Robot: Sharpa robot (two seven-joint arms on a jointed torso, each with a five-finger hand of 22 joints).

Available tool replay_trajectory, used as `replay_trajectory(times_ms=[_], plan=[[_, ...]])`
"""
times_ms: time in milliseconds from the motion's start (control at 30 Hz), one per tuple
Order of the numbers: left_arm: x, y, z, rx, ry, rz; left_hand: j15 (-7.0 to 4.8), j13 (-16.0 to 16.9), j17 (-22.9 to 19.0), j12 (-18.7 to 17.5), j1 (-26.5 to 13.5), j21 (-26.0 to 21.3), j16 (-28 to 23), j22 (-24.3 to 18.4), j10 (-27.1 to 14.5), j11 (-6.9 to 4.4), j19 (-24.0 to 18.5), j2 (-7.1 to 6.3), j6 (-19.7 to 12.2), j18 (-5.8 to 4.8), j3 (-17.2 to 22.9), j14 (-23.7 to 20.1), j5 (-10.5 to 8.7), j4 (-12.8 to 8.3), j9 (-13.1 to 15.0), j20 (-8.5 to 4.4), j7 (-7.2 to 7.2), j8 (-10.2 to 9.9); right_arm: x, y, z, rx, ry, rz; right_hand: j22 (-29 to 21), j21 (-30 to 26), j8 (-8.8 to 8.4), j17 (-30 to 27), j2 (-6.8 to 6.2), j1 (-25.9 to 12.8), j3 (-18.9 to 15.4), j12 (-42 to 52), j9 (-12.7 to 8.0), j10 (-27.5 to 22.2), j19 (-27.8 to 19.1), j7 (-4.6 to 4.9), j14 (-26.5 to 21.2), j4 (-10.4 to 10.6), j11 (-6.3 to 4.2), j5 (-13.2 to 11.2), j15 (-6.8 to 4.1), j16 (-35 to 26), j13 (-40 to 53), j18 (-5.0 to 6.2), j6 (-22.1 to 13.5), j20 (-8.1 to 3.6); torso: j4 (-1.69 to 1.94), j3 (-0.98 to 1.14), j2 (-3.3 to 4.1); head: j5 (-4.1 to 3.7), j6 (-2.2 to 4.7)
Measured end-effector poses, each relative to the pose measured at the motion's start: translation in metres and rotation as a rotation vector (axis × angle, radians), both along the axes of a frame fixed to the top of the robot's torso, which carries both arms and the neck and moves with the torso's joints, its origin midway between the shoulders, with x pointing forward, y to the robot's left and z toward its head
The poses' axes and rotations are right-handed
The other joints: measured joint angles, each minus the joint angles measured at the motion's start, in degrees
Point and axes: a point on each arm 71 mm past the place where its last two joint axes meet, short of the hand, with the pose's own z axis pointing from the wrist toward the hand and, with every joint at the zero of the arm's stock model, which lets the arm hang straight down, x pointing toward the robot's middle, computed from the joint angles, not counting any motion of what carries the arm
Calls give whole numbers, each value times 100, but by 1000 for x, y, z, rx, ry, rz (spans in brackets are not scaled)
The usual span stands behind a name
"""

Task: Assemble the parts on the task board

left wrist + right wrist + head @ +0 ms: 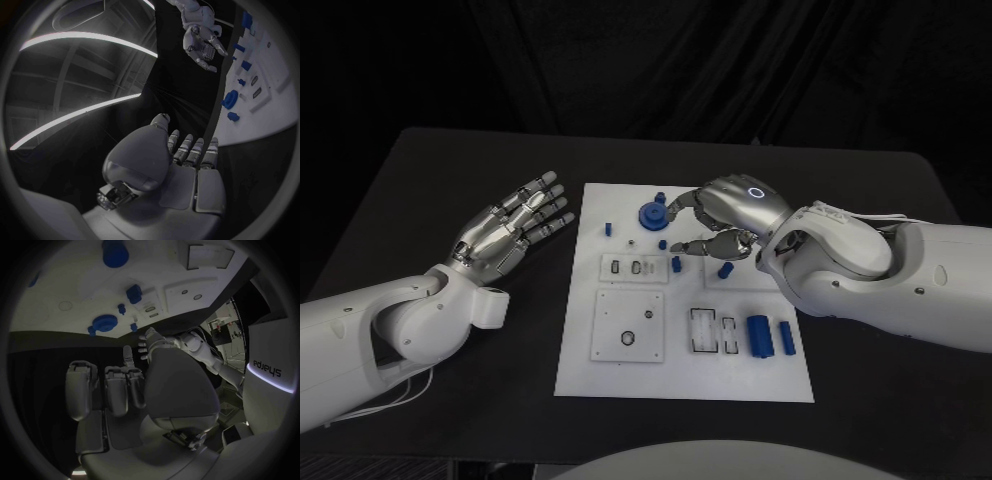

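Head view: we see the right hand [721, 218] over the far half of the task board [684, 375], fingers [692, 246] curled; whether they clamp anything we cannot tell. The left hand [514, 226] lies flat above the worktop [430, 200], fingers apart, empty. The long white board runs away from us, bearing blue parts [760, 336] and a round blue knob [651, 213].

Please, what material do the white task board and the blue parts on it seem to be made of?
The task board looks like matte white plastic: flat, even and without shine, though painted metal is possible. The blue parts, such as the round one and the long block, look like matte moulded or printed plastic, uniform in colour.
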Motion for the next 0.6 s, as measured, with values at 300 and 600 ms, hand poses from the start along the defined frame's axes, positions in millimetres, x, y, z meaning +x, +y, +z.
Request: replay_trajectory(times_ms=[300,600], plan=[[0,0,0,0,0,-1,0,0,0,0,0,0,0,0,0,0,0,0,0,0,0,0,0,0,0,0,0,0,5,-8,-15,-110,87,-40,-1,-150,-118,1,5,5,0,0,-147,0,13,67,-6,0,41,39,36,0,0,-1,-67,29,-15,-17,-14,66,-9],[0,0,0,0,0,0,0,0,0,0,0,0,0,0,0,0,0,0,0,0,0,0,0,0,0,0,0,0,4,-9,-27,-170,146,-45,-1,-150,-217,4,4,5,0,0,-235,7,1,118,-12,0,116,39,112,0,0,-1,-15,83,-15,-9,-9,56,-30]])
